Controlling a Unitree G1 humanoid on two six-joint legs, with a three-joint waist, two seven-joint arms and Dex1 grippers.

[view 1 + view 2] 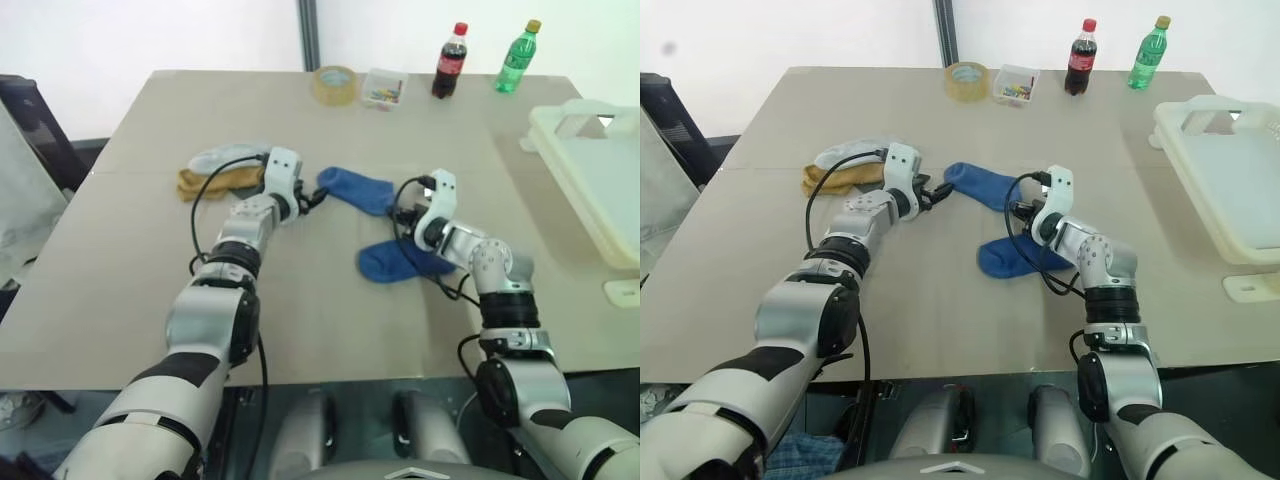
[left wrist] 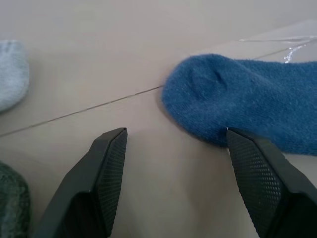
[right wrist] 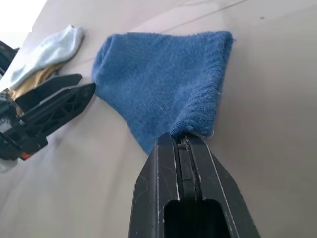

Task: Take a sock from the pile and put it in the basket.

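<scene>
A royal-blue sock [image 1: 355, 188] lies in the middle of the table. My right gripper [image 3: 181, 138] is shut on the edge of its cuff; in the left eye view that gripper [image 1: 399, 208] sits at the sock's right end. My left gripper [image 2: 177, 133] is open just off the sock's toe [image 2: 237, 99], one finger [image 2: 257, 168] at the fabric's edge, nothing between the fingers. The rest of the pile, a pale grey-blue sock [image 1: 225, 156] on a mustard-yellow one [image 1: 203, 183], lies behind my left hand. The cream-white basket [image 1: 590, 180] stands at the right table edge.
A second blue sock [image 1: 385, 262] lies under my right forearm. Along the far edge stand a tape roll [image 1: 335, 84], a small clear box [image 1: 384, 88], a cola bottle [image 1: 451, 60] and a green bottle [image 1: 518, 57].
</scene>
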